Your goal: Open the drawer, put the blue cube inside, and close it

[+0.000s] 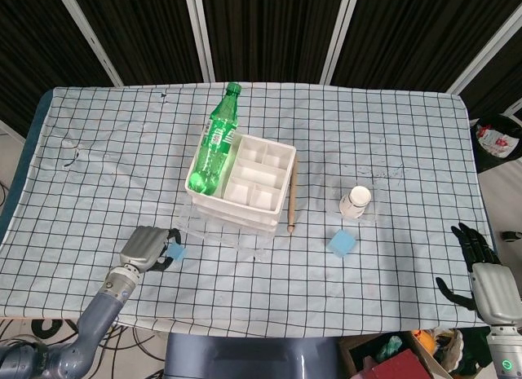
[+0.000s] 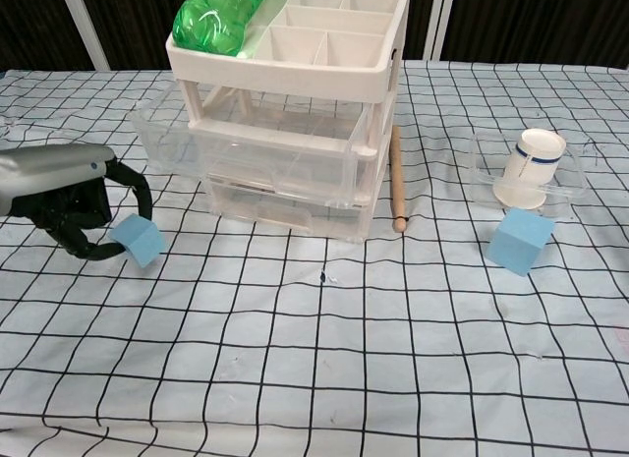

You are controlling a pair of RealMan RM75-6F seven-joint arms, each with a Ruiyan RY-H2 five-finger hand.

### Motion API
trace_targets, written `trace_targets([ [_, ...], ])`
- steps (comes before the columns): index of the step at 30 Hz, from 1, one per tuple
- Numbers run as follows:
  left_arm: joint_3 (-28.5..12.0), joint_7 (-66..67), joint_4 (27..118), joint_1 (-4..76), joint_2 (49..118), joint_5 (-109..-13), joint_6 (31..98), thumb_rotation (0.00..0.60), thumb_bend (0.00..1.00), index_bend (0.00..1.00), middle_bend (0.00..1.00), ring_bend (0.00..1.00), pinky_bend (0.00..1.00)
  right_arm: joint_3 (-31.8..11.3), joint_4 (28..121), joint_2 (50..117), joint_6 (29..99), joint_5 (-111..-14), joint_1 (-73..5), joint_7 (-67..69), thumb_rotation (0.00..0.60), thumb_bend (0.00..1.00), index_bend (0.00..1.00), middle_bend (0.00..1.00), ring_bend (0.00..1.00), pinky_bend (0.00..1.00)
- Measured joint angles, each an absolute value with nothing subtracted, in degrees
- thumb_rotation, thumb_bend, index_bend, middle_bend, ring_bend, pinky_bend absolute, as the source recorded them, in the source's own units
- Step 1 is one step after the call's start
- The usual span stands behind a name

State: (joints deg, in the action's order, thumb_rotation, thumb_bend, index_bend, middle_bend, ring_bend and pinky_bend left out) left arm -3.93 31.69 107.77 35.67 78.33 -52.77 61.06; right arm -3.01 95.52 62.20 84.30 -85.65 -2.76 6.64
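A small blue cube (image 2: 141, 241) sits pinched in the curled fingers of my left hand (image 2: 67, 197), just above the cloth at the table's front left. In the head view the same cube (image 1: 176, 252) peeks out beside that hand (image 1: 145, 247). The white drawer unit (image 1: 241, 183) stands mid-table, and its clear upper drawer (image 2: 265, 147) is pulled out toward the cube. My right hand (image 1: 478, 269) hangs off the table's right edge with its fingers spread and nothing in it.
A green bottle (image 1: 215, 143) lies on the unit's top tray. A wooden stick (image 2: 397, 177) lies along the unit's right side. A paper cup (image 2: 528, 167) sits in a clear tray, with a second, larger blue cube (image 2: 520, 240) in front of it.
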Motion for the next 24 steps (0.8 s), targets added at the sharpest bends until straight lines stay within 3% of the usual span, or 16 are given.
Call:
trace_targets([
  [13,-7.64,31.29,129.73,34.87,65.67,-64.71,67.67,0.600,0.39,0.50,1.00,0.96,0.89,-2.90,95.66,62.37,84.53,-85.94,-2.69,6.03,0.600,0.25,0.00,0.00,0.00,0.18],
  [24,-12.12,35.04,130.29,39.23,68.53,-60.54,68.54,0.600,0.39,0.50,1.00,0.96,0.89,-2.90,95.56,62.33,84.48,-85.97,-2.71,6.28,0.600,0.25,0.00,0.00,0.00,0.18],
])
